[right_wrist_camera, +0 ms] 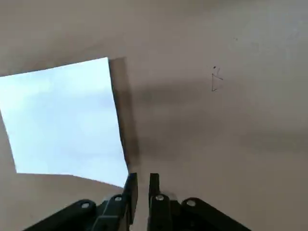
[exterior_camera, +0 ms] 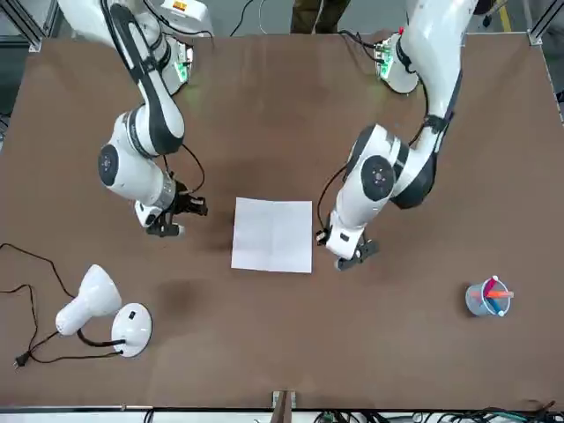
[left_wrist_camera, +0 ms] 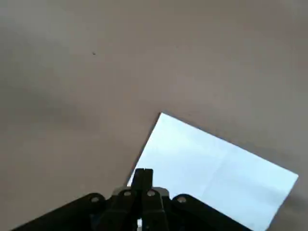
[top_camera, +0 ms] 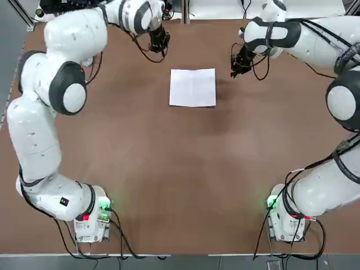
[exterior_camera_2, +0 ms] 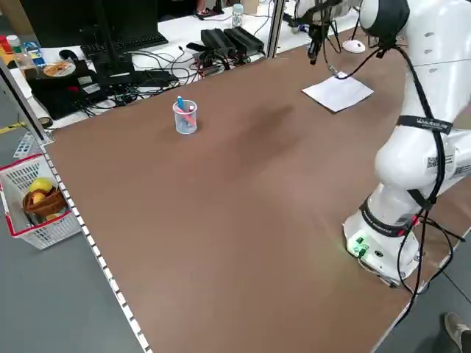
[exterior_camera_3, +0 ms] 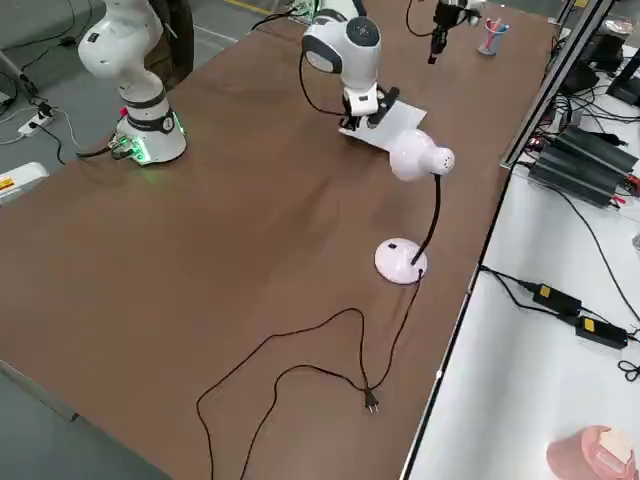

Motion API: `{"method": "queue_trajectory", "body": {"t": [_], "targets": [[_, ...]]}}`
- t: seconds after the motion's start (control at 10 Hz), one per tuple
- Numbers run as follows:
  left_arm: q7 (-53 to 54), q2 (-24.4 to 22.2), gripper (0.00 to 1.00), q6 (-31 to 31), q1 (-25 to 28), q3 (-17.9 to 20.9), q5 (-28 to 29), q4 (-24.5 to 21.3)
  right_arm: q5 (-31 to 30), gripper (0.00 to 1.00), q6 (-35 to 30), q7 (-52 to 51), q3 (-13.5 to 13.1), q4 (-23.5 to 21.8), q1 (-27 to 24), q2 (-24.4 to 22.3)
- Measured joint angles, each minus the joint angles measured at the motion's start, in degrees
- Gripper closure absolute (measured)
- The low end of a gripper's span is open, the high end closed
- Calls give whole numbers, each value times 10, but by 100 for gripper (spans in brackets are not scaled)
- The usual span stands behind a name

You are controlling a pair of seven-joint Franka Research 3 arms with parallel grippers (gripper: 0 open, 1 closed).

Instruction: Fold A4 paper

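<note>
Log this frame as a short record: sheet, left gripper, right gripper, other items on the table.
sheet: plain white rectangular paper, lying on brown tabletop, crease visible
left gripper: black two-finger, shut, beside the sheet
right gripper: black two-finger, slightly open, near a sheet corner
other items: white lamp with round base; translucent cup of coloured pens
</note>
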Motion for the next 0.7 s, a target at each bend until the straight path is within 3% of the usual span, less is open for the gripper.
{"method": "queue_trajectory", "body": {"t": [0.2, 0.7], "targets": [[-20, 42, 99, 34, -20, 1, 17, 21, 1, 94, 17, 0, 1, 0, 0, 25], [-21, 90, 99, 103, -26, 5, 30, 28, 2, 98, 32, 0, 37, -3, 0, 73]]}}
